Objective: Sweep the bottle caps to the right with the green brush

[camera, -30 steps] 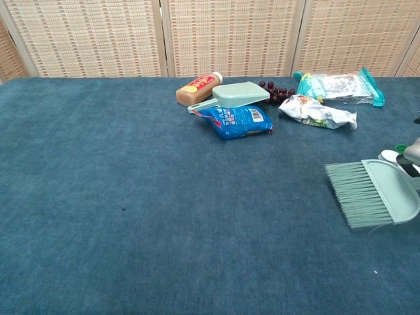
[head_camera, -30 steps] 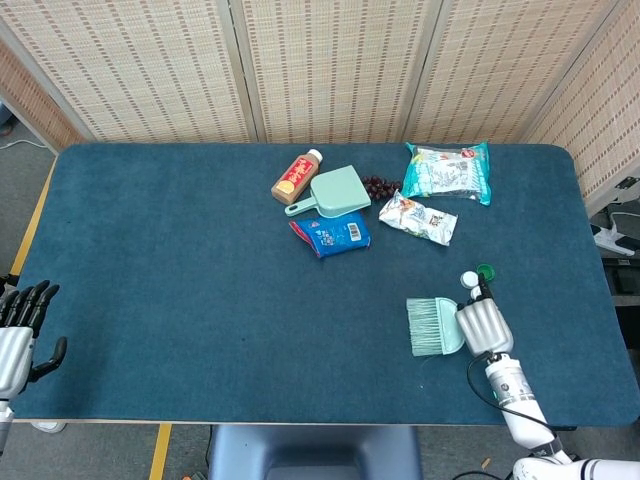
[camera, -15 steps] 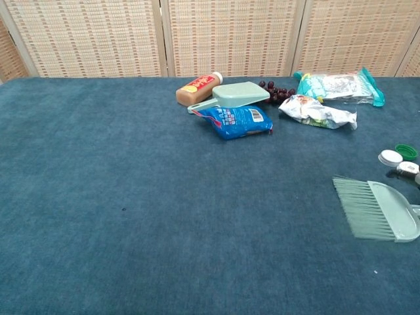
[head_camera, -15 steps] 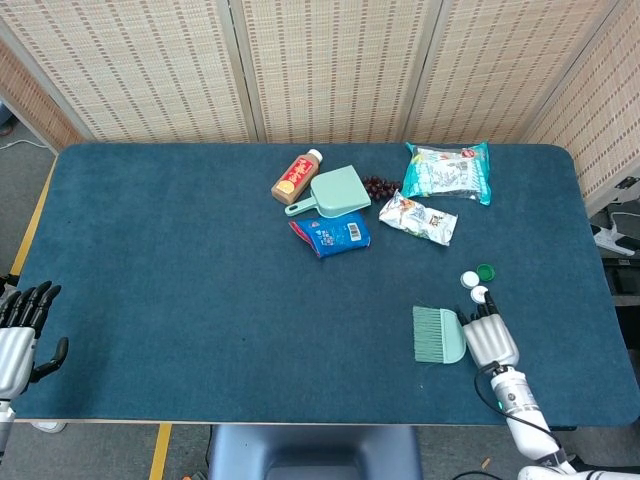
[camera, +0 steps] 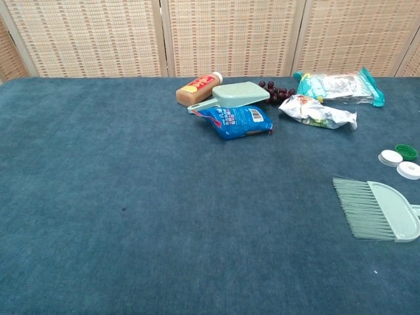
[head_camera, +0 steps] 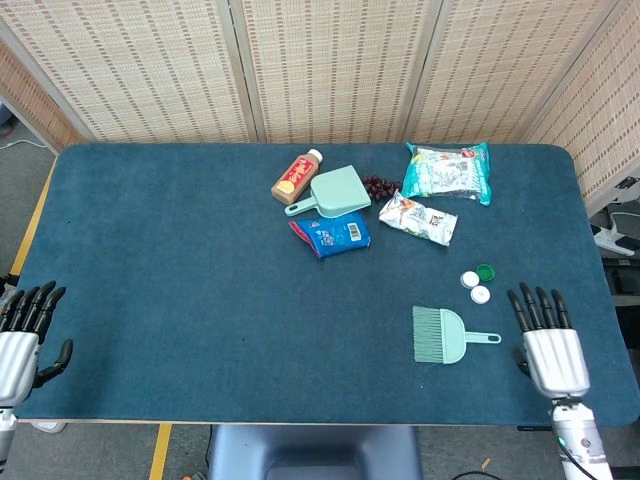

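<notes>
The blue table (head_camera: 180, 290) fills your view, backed by woven screen panels (head_camera: 330, 65). Your right hand (head_camera: 547, 340) sits near the table's front right edge with its fingers straight and apart, holding nothing; it lies just right of the brush handle without touching it. Your left hand (head_camera: 20, 335) hangs off the front left edge of the table, fingers likewise spread and empty. Neither hand appears in the chest view.

The teal snack bag (head_camera: 448, 171) lies at the far right of the back cluster, with the white crinkled packet (head_camera: 417, 217) just in front of it. The green dustpan (head_camera: 333, 192) rests between the orange-labelled bottle (head_camera: 297, 176) and the dark grapes (head_camera: 379, 186), and the blue packet (head_camera: 331, 234) lies just in front of its handle.

The green brush (head_camera: 445, 334) lies flat on the table by itself, bristles pointing left and handle pointing right towards your right hand. The bottle caps sit just behind it: two white caps (head_camera: 475, 286) side by side, and a green cap (head_camera: 486, 271) touching or nearly touching them on the right.
</notes>
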{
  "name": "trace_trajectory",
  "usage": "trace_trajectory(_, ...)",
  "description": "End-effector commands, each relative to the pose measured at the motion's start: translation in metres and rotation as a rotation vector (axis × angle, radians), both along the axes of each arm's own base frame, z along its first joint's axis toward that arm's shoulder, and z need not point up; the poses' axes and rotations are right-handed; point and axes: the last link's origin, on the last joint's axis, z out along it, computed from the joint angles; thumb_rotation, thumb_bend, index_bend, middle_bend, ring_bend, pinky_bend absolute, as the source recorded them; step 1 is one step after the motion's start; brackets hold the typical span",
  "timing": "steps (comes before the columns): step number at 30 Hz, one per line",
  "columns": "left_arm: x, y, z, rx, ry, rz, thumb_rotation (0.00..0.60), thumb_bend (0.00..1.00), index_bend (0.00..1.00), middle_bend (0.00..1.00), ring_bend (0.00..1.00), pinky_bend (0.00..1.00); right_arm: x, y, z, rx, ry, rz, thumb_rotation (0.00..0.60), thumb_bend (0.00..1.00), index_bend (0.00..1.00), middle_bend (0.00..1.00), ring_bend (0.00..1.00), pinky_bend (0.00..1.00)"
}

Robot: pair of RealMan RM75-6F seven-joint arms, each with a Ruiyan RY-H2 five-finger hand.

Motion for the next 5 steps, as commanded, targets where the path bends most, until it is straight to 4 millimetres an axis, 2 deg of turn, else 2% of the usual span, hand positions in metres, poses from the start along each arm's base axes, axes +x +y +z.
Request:
trace_trajectory(1, 0.0007, -0.0046, -0.0001, 0.017, 0.013, -0.009, 0.6, 0.45, 0.0, 0.0, 0.0, 0.01, -0.0147, 0.0249, 0.0125, -0.011, -0.071, 0.047, 0.6, 0.21, 0.0, 0.0, 0.0, 0.0)
trace_trajectory(5, 0.0014, -0.0076, -0.0005, 0.021, 0.021, -0.004, 0.6, 0.45, 0.0, 0.0, 0.0, 0.01, -0.014, 0.0251, 0.0143, 0.004, -0.086, 0.063, 0.6, 0.21, 0.0, 0.0, 0.0, 0.0)
